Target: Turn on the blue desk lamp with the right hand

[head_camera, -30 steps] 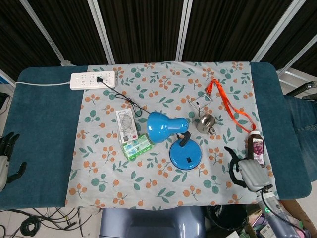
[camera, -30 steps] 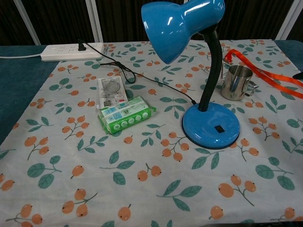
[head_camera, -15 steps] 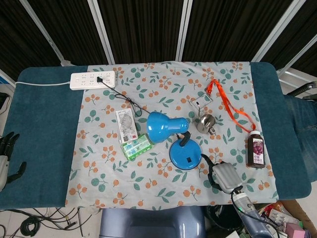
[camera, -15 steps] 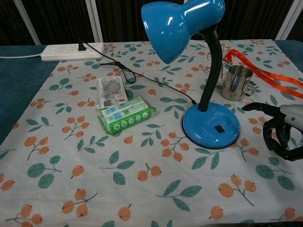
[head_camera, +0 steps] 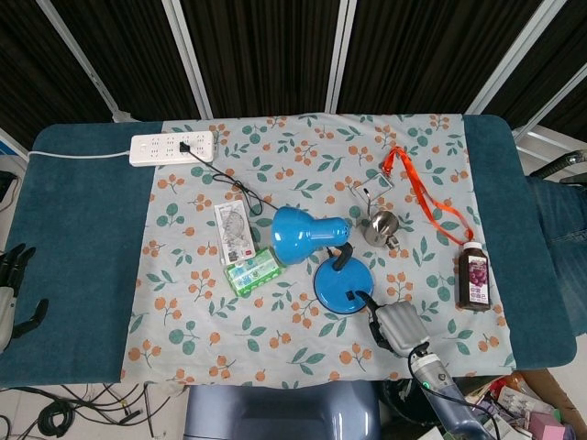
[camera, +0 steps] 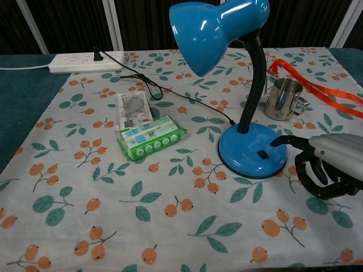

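The blue desk lamp stands mid-table, its round base (head_camera: 341, 285) (camera: 244, 153) carrying a small black switch (camera: 262, 154) and its shade (head_camera: 307, 234) (camera: 215, 28) bent to the left. My right hand (head_camera: 394, 325) (camera: 326, 164) sits just right of the base. One finger (camera: 282, 140) stretches over the base's right rim, a little above and right of the switch, while the others curl under and hold nothing. My left hand (head_camera: 11, 293) rests at the table's left edge, fingers apart and empty.
A steel cup (head_camera: 381, 226) (camera: 282, 98) and an orange lanyard (head_camera: 426, 192) lie behind the right hand, with a dark bottle (head_camera: 475, 273) to its right. Left of the lamp are a green pack (head_camera: 252, 271) and a card packet (head_camera: 233, 231). The lamp's cord runs to a power strip (head_camera: 172, 147).
The right hand has moved left from near the bottle to the lamp base, and one finger now reaches over the base's rim. The left hand has not moved.
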